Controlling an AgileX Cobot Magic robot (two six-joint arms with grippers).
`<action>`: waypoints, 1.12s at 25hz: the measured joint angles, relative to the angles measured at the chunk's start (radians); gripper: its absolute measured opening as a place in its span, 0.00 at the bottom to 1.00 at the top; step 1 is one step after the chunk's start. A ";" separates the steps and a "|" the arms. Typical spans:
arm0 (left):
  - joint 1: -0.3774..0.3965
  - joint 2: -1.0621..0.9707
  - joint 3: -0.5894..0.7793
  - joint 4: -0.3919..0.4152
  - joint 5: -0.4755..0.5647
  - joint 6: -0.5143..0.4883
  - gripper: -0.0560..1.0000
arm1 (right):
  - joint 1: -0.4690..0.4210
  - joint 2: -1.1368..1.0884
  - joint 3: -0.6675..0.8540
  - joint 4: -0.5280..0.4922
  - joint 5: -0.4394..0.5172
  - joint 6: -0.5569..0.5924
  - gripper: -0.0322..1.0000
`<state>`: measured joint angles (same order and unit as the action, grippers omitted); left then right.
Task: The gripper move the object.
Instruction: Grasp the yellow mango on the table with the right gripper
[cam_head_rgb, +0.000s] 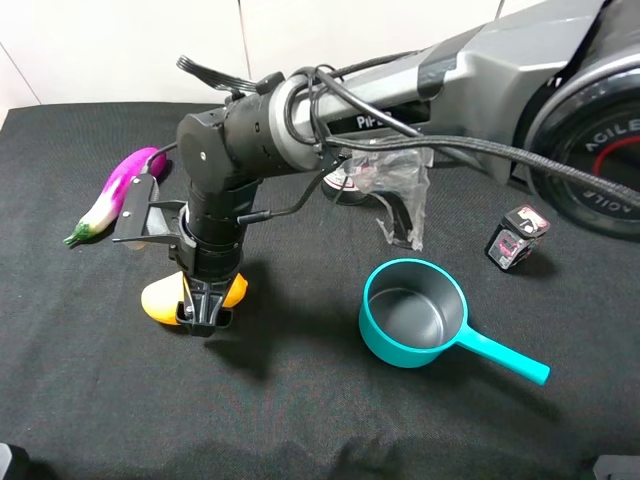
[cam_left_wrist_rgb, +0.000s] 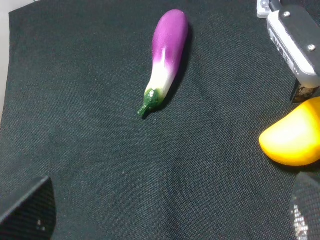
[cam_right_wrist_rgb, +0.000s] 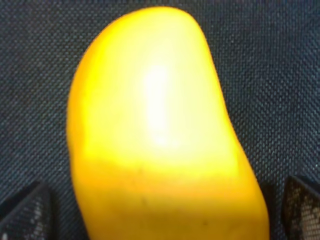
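The yellow-orange mango lies on the black cloth at the front left. It fills the right wrist view and shows at the edge of the left wrist view. My right gripper reaches across from the right and points straight down over it. Its jaws are open and stand on either side of the mango with small gaps. My left gripper is open and empty, high over the cloth and apart from the mango. It does not show in the high view.
A purple-and-white eggplant lies behind the mango, also in the left wrist view. A teal saucepan sits at centre right with its handle pointing right. A clear plastic bag and a small black-pink box lie further back.
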<state>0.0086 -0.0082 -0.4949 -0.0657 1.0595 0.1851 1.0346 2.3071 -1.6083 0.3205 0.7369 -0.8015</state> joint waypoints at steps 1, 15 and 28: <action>0.000 0.000 0.000 0.000 0.000 0.000 0.99 | 0.000 0.002 0.000 0.000 -0.006 0.000 0.70; 0.000 0.000 0.000 0.000 0.000 0.000 0.99 | 0.000 0.005 0.000 0.031 -0.016 -0.003 0.64; 0.000 0.000 0.000 0.000 0.000 0.000 0.99 | 0.000 0.005 0.000 0.030 -0.015 0.000 0.52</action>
<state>0.0086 -0.0082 -0.4949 -0.0657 1.0595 0.1851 1.0346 2.3123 -1.6083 0.3509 0.7215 -0.8017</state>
